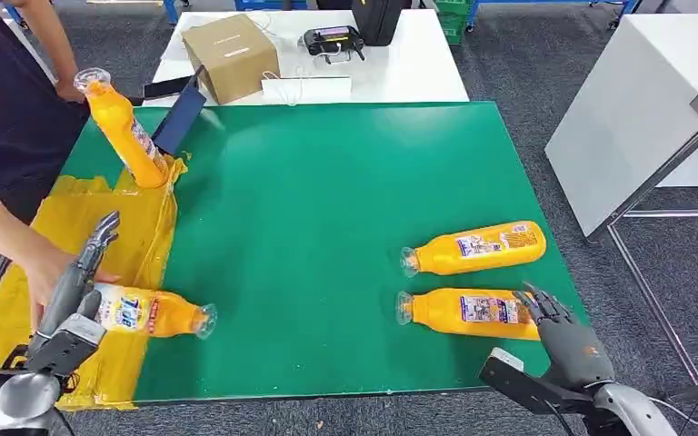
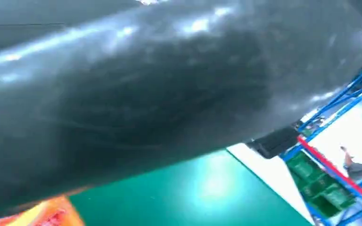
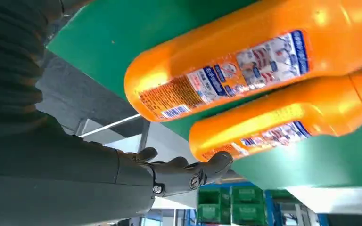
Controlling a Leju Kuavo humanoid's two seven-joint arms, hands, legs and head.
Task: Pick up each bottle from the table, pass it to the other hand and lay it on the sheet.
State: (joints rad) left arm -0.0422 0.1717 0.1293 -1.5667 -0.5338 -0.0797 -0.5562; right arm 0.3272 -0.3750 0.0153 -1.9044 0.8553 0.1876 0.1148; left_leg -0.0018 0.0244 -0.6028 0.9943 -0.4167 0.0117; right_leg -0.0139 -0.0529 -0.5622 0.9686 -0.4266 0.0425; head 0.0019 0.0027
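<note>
Bottles [image 1: 473,250] carry blue-and-white labels [image 1: 479,245], text too small to read

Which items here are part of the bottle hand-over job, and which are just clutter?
Job: four orange bottles, yellow sheet, green table, left robot hand, right robot hand.
Clutter: cardboard box, black device, white table.

robot hand [image 2: 136,94]: dark, blurred, close to the lens, fingers not distinguishable | bench [image 2: 193,193]: green surface just beyond the robot hand | orange object [image 2: 42,214]: blurred patch beside the robot hand | blue racks [image 2: 344,108] with green crates [image 2: 320,188]: beyond the bench
</note>
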